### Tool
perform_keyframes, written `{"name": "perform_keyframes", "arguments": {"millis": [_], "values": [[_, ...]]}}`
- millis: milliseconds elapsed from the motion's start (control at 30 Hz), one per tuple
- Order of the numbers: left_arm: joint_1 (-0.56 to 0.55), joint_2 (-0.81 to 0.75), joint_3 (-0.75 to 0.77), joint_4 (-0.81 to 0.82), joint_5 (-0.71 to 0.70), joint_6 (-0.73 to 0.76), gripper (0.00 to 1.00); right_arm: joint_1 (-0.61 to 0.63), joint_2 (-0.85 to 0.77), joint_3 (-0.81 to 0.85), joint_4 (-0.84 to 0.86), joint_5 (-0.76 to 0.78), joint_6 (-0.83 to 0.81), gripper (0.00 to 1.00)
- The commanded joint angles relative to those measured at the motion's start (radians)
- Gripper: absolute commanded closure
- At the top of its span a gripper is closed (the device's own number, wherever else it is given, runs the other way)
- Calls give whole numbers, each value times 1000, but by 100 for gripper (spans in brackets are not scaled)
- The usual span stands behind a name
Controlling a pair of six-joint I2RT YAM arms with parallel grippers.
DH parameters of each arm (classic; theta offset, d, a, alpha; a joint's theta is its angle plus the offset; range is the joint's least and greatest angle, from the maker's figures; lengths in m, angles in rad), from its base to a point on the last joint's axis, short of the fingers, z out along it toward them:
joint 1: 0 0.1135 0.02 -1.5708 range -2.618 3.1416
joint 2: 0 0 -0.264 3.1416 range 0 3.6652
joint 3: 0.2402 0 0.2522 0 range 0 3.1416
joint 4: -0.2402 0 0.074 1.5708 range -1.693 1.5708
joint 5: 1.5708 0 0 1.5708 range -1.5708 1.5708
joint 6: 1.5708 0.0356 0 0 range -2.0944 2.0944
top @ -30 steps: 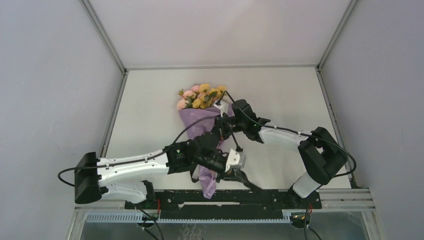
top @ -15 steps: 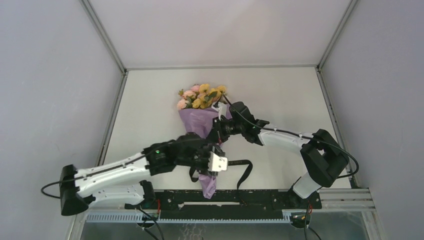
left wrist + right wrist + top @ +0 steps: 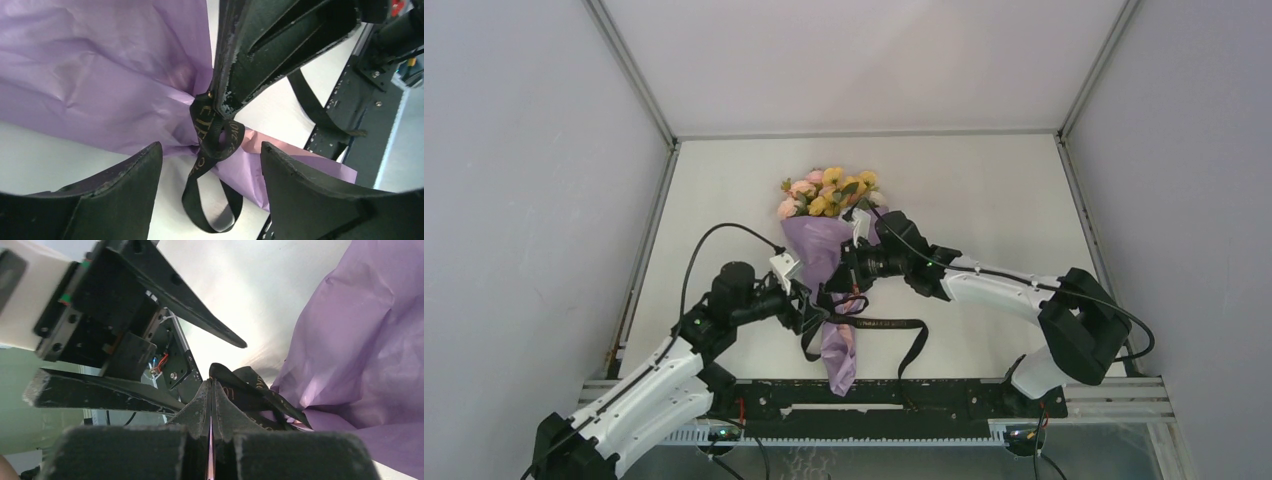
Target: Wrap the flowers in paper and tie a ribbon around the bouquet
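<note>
The bouquet [image 3: 829, 255] lies flat on the table [image 3: 984, 200]. Its flowers [image 3: 826, 190] point away from the arms and the tapered tail points toward them. The wrapping looks done: the paper [image 3: 100, 75] is gathered into a cone and cinched to a narrow waist.

The ribbon [image 3: 216, 137] goes around that waist and bunches into a small twist with gold lettering showing. One loose loop hangs below the twist. A long tail runs off across the table on the right arm's side, well beyond either pair of fingers.

The right gripper [image 3: 211, 385] is clamped tight. Its fingertips sit right on the twist and seem to pinch a strand of ribbon there, holding it up off the paper.

The left gripper [image 3: 211, 147] is spread wide and holds nothing. Its fingers [image 3: 135, 175] stand on either side of the twist, apart from it. The hanging loop sits in the gap between them and the paper lies just behind.

By my reading the task is in its last stretch. The flowers are wrapped and the ribbon is around the bouquet, with at least one crossing made. Whether that twist is a proper knot or only a first half-hitch cannot be told from these views.

What seems left is to take up the free loop or tail, pull the tie snug, and then let go. The risk is that the floppy ribbon slackens once the right fingers release.
</note>
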Motion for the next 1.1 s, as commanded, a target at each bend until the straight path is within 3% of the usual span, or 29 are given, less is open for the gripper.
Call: {"name": "perform_keyframes", "arguments": {"millis": [0, 100, 333, 467, 600, 700, 767, 833, 933, 1067], "values": [[6, 13, -78, 303, 32, -210, 24, 14, -36, 2, 45, 7, 9, 100], [6, 45, -107, 362, -4, -233, 36, 20, -32, 2, 51, 2, 22, 100], [4, 119, -138, 448, 78, -205, 63, 22, -20, 2, 82, -7, 53, 100], [6, 128, -141, 463, 102, -198, 98, 21, 1, 2, 94, -34, 58, 100], [7, 133, -143, 442, 87, -199, 100, -16, -38, 0, -23, -8, 17, 73], [9, 143, -155, 449, 58, -204, 100, -53, -96, -8, -192, 136, -26, 56], [10, 154, -157, 458, 53, -204, 100, -62, -106, -36, -252, 234, -37, 53], [11, 163, -159, 460, 50, -205, 100, -64, -84, -58, -247, 223, -36, 53], [14, 165, -159, 459, 41, -207, 100, -1, -74, -65, -172, 192, -88, 60], [20, 168, -163, 466, 39, -210, 100, 116, -62, -96, -30, 227, -198, 60]]}}
